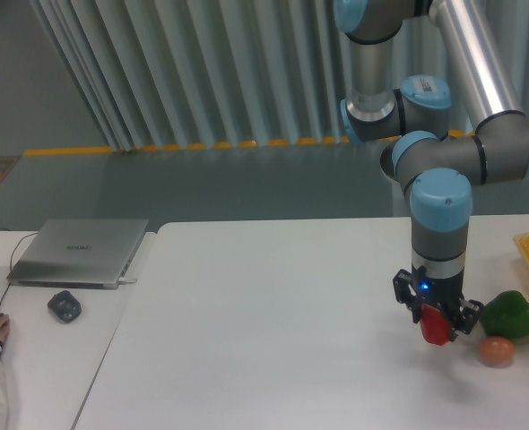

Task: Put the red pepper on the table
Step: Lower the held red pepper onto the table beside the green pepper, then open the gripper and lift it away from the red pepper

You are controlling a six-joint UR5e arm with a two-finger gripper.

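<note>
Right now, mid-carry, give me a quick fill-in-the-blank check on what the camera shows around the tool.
1. The tool is shut on the glossy ____ pepper.
2. The lumpy green pepper lies on the plain white tabletop to the camera's ____ of the tool.
3. The small orange-brown ball sits just in front of the ____ pepper.
4. The grey laptop on the adjoining desk is ____.

Missing words: red; right; green; closed
</note>
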